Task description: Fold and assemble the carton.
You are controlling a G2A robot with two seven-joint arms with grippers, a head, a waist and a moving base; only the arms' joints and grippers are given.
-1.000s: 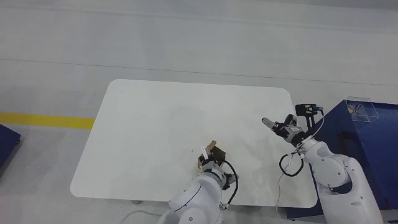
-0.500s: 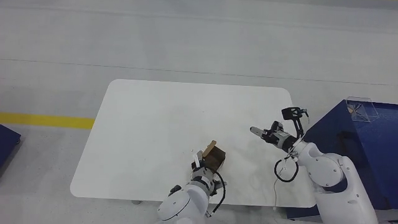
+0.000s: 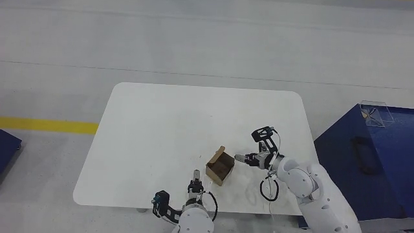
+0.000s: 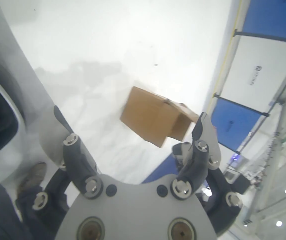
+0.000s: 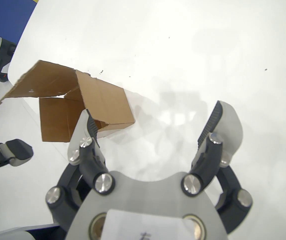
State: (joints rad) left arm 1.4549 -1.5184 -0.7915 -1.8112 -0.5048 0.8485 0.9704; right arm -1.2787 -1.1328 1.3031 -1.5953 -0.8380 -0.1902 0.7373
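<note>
A small brown carton (image 3: 220,165) lies on the white table (image 3: 162,123) near its front edge, with one flap standing up and an open side. In the left wrist view the carton (image 4: 153,118) sits just beyond my open left gripper (image 4: 132,123), not touching it. From above, the left gripper (image 3: 196,184) is at the table's front edge, just in front of the carton. My right gripper (image 3: 242,158) is beside the carton on its right. It stands open (image 5: 153,113), with one fingertip (image 5: 89,123) close to the corner of the carton (image 5: 102,101).
A blue cabinet (image 3: 381,142) with a clear container (image 3: 374,111) on top stands off the table's right end. The left gripper (image 5: 10,151) shows beyond the carton in the right wrist view. The back and left of the table are bare.
The left gripper has drawn back toward the front edge. The carton still rests on the table. The right arm has swung left up to the carton.
</note>
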